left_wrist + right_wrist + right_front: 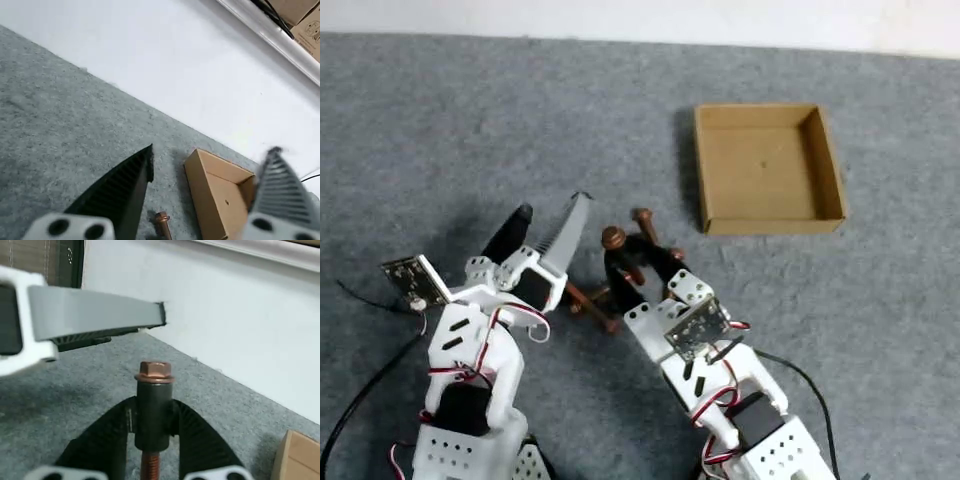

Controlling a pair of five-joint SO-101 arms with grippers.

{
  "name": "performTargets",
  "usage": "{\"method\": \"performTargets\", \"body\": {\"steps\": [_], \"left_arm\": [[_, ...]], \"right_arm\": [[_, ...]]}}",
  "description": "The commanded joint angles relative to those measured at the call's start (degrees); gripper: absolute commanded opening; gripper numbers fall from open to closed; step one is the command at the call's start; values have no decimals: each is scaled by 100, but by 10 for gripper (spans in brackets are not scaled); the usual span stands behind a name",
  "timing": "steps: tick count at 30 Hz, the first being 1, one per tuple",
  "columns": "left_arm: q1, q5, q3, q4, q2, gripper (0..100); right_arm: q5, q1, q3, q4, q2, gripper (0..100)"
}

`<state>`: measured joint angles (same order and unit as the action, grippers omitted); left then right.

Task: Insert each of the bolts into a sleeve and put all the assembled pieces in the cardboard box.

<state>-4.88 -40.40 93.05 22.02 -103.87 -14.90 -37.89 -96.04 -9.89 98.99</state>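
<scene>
My right gripper (152, 415) is pinching a dark sleeve (152, 390) with a copper bolt (156, 371) pushed through it. The hex head sits on top, the threaded end sticks out below, and the piece stands upright above the grey mat (440, 130). My left gripper (212, 151) is spread wide and holds nothing, just beside the right one. I judge this piece assembled, so the step in hand is delivery. The next move calls for carrying it to the cardboard box (704, 170), which lies well apart, farther out and to my right. I should keep the piece upright and lower it over the open top before letting go, so the bolt doesn't slip out. The right wrist view tells me the bolt is seated through the sleeve, where the high view makes the same piece a dark lump with a copper cap. The high view looks down onto the box's floor, bare as far as I can see, where the left wrist view gives me its walls at a slant. The left wrist view picks out a loose bolt (162, 222) lying on the mat near the box. Between my arms the high view has copper pieces (592, 303), perhaps more bolts, half hidden.
</scene>
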Motion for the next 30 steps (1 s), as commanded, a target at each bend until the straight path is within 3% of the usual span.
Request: {"method": "performTargets", "body": {"steps": [1,3,6,9,12,16,21,25,30], "left_arm": [[110,501,-295,-114,-48,129],[110,1275,-286,-105,-48,2],[84,2418,-163,-105,-48,35],[84,2971,13,-53,-48,6],[84,3464,-101,527,-48,7],[31,5046,-382,1600,-48,7],[-163,5125,-145,1565,-48,7],[-145,5143,286,923,-48,7],[242,5125,382,765,-40,7]], "right_arm": [[-44,57,-163,22,154,5],[-44,57,-171,22,154,5],[-44,57,-171,22,154,5],[-44,57,-189,22,154,5],[-44,57,-198,22,154,5],[-44,66,-180,-4,110,5],[26,505,-154,-22,92,5],[738,1138,365,-409,-127,5],[756,1587,1455,-497,-2123,5]]}}
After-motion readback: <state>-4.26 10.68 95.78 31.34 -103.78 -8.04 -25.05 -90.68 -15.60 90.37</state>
